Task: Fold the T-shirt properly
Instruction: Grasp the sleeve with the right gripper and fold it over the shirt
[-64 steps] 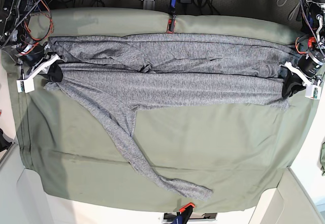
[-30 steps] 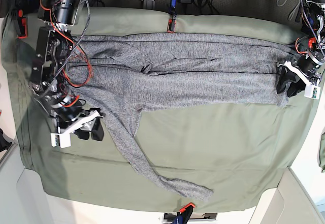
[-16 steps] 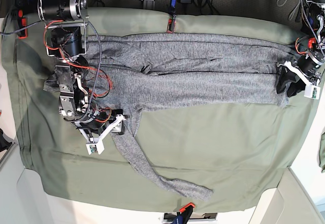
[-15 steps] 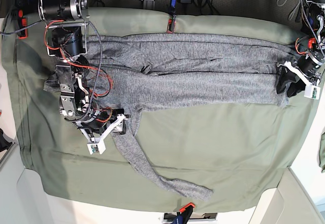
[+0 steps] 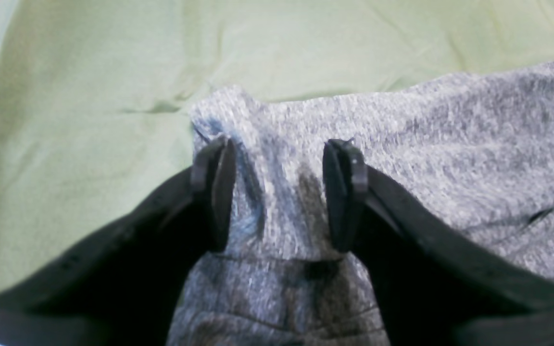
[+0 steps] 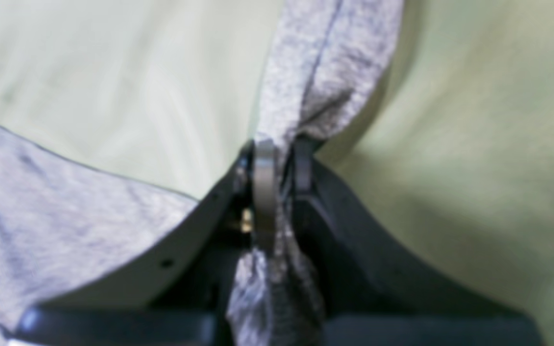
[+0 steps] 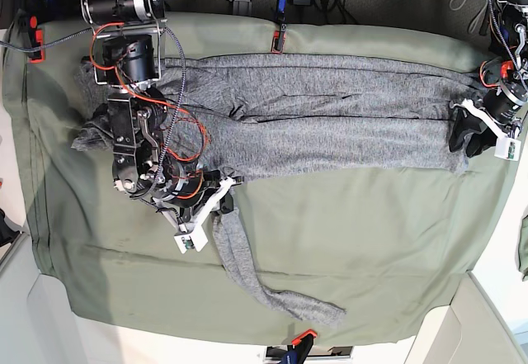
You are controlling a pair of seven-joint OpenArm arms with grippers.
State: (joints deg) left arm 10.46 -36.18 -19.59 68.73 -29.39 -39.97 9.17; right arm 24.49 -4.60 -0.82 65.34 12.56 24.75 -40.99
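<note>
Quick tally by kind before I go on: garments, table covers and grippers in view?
Heather-grey knit T-shirt: 1
Olive-green table cloth: 1
Grippers: 2, the left gripper and the right gripper
Total: 4

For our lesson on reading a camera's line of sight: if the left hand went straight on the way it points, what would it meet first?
The left hand is open, astride the T-shirt. Straight ahead lies more grey cloth, then its edge, then the green table cloth. So it probably meets the T-shirt first, though depth is unclear.
</note>
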